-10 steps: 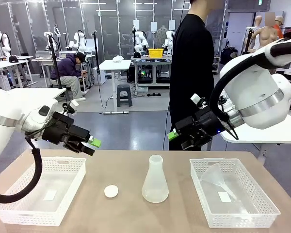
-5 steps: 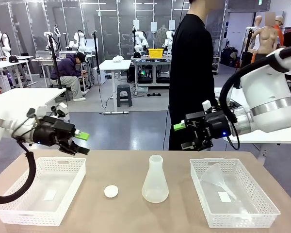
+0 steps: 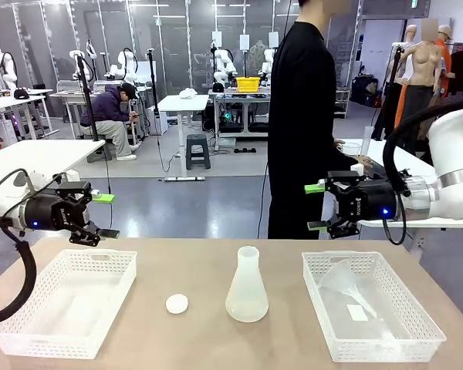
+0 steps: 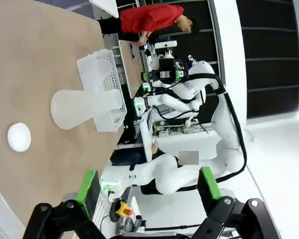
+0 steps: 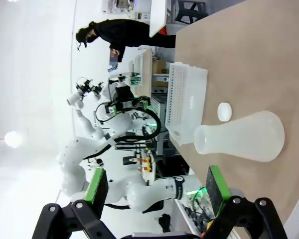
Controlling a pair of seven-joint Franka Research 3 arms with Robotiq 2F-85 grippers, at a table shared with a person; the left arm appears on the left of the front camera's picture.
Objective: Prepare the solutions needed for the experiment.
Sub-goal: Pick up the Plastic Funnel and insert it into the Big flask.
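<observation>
Left pincer (image 3: 106, 216): open, empty, raised by left tray (image 3: 108, 257).
Right pincer (image 3: 315, 206): open, empty, raised by right tray (image 3: 347, 258).
Flask (image 3: 247, 289): upright, mid-worktop (image 3: 193, 339).
Solutions: perhaps in flask; cloudy wall, cannot tell.

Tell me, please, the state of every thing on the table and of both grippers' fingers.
Flask, upright, uncapped, contents not clear.
White cap, lying on the table left of the flask, apart from it.
Funnel, lying on its side in the right basket.
Left gripper, fingers open, holding nothing.
Right gripper, fingers open, holding nothing.
</observation>
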